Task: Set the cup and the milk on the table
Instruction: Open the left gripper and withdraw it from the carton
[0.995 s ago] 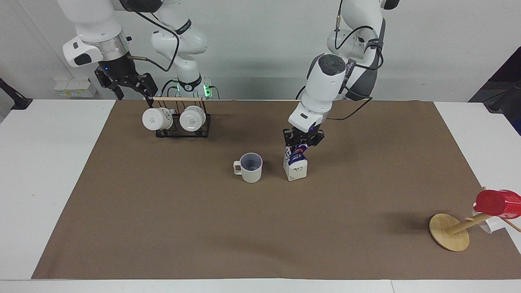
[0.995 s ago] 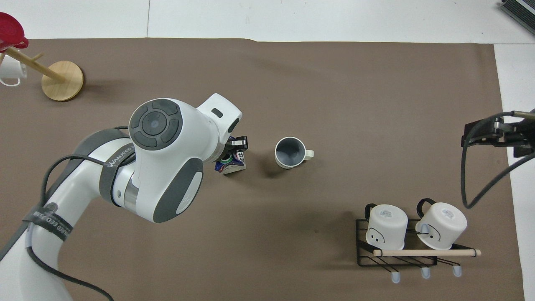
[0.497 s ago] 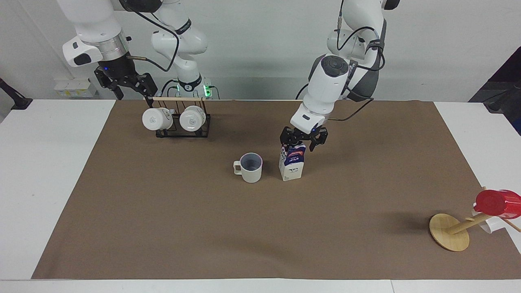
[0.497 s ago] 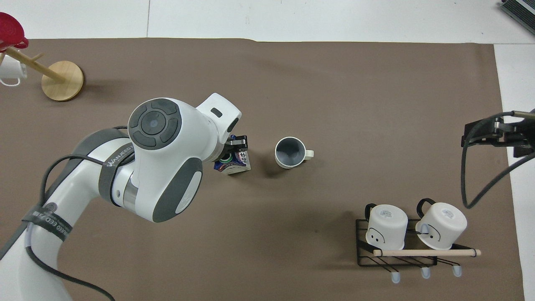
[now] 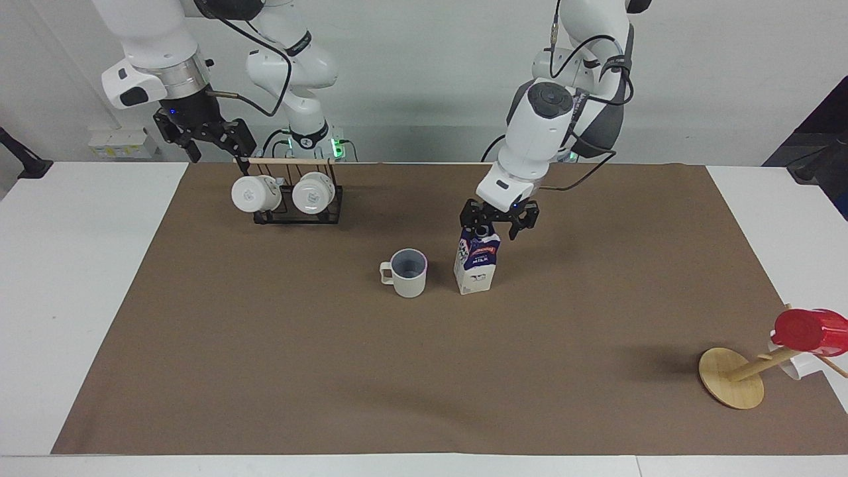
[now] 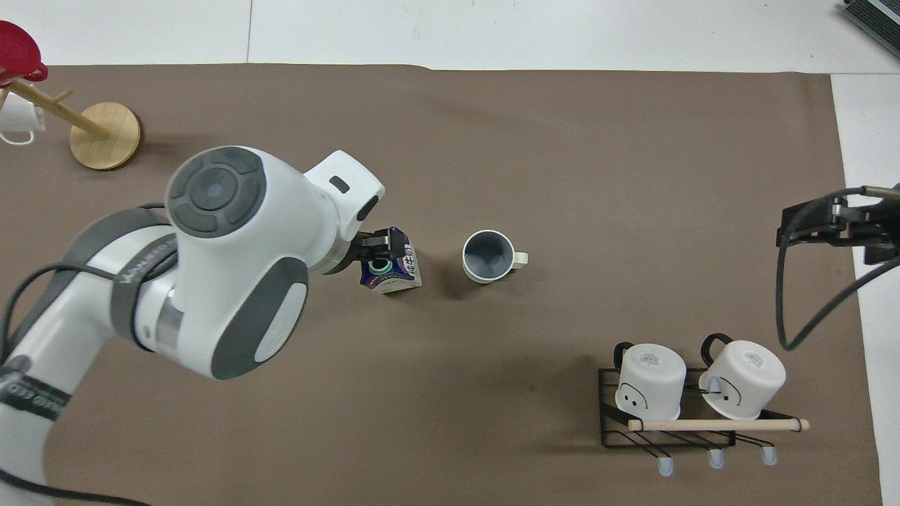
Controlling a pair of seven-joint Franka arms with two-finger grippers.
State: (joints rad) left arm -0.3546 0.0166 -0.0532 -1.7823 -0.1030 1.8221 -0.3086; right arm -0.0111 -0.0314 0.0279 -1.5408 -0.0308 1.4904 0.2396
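Note:
The beige-white cup (image 5: 407, 273) (image 6: 489, 256) stands upright on the brown sheet in the middle of the table (image 5: 79, 278), its grey-blue inside showing. Beside it, toward the left arm's end, the milk (image 5: 476, 266) (image 6: 394, 270) stands upright on the sheet by itself. My left gripper (image 5: 495, 228) hangs open just over the carton's top, its fingers to either side of the gable and apart from it. My right gripper (image 5: 218, 156) (image 6: 830, 226) waits open in the air over the table's edge by the mug rack, holding nothing.
A black wire rack (image 5: 298, 211) (image 6: 668, 422) with two white mugs sits near the right arm's base. An upright wooden mug tree (image 5: 732, 377) (image 6: 105, 133) carrying a red cup (image 5: 808, 330) (image 6: 17, 53) stands at the left arm's end, far from the robots.
My left gripper has opened, let go of the milk and lifted a little. The carton stayed upright on the sheet. The right arm has not moved.

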